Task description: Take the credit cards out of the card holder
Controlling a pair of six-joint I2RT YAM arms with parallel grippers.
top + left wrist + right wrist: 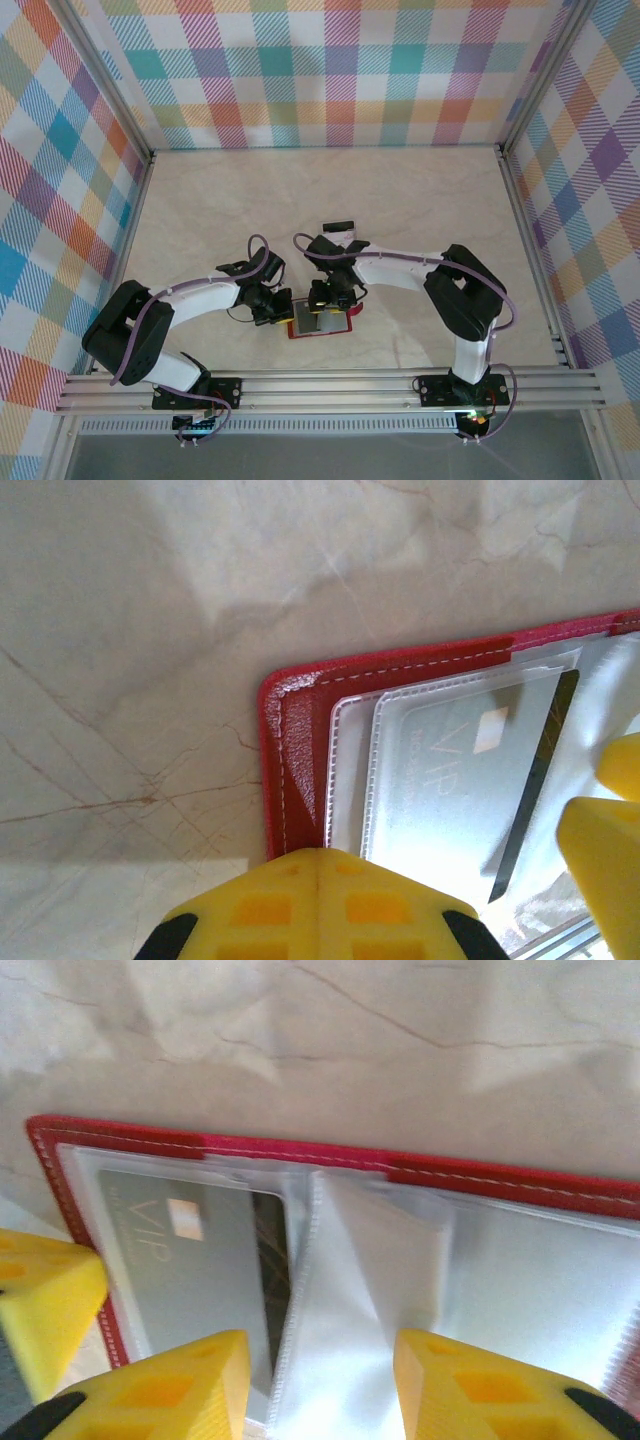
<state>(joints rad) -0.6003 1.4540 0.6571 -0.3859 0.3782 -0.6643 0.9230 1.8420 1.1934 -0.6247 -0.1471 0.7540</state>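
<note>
Pale, veined stone makes up the counter (450, 200), closed in by walls (320, 70) of bright plaid. My two arms meet low in the middle of it, close to my bases, over the card holder (335, 327), which lies opened flat with its red cover down and its clear sleeves (340, 1300) facing up.

My left gripper (272, 312) is at the holder's left end. From the left wrist its yellow tips (318, 865) are pressed together with no gap, and they sit on the red edge (290, 740) about midway along that end. I cannot tell whether anything is pinched between them.

My right gripper (325, 305) hangs over the middle of the holder, just beside the left one. From the right wrist its two yellow fingers (170, 1380) stand partly apart, one on either side of a raised fold of clear sleeve, and it has hold of nothing that I can see. One finger (605, 860) of it shows at the right edge of the left wrist view, and a left finger (45, 1295) shows at the left edge of the right wrist view.

One credit card (185, 1270), grey with "VIP" printed on it and a dark band along one side, lies inside a clear pocket in the holder's left half, between my two grippers (460, 770).

Further out on the counter, past both grippers and apart from the holder, a loose card (342, 232) lies flat, pale with a dark band at its far edge.
</note>
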